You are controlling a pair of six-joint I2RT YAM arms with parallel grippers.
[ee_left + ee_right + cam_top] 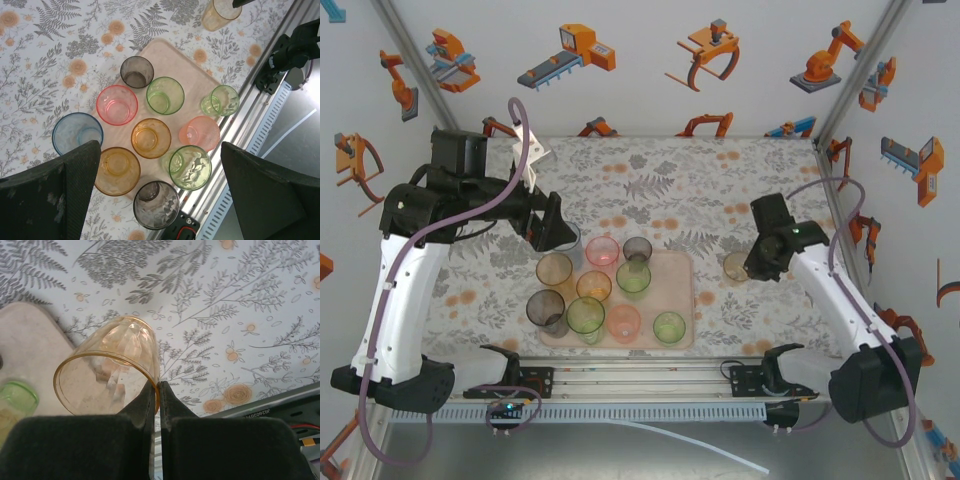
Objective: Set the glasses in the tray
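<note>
The pale pink tray lies in the middle near the front and holds several glasses, among them a pink one, a grey one and a green one. A blue glass stands at the tray's left edge. My left gripper hangs open above the tray's left side, holding nothing. To the right of the tray, my right gripper is shut on the rim of a tilted orange glass, one finger inside it and one outside.
The floral tablecloth covers the table. An aluminium rail with black mounts runs along the front edge just below the tray. White walls with frame posts close in the sides and back.
</note>
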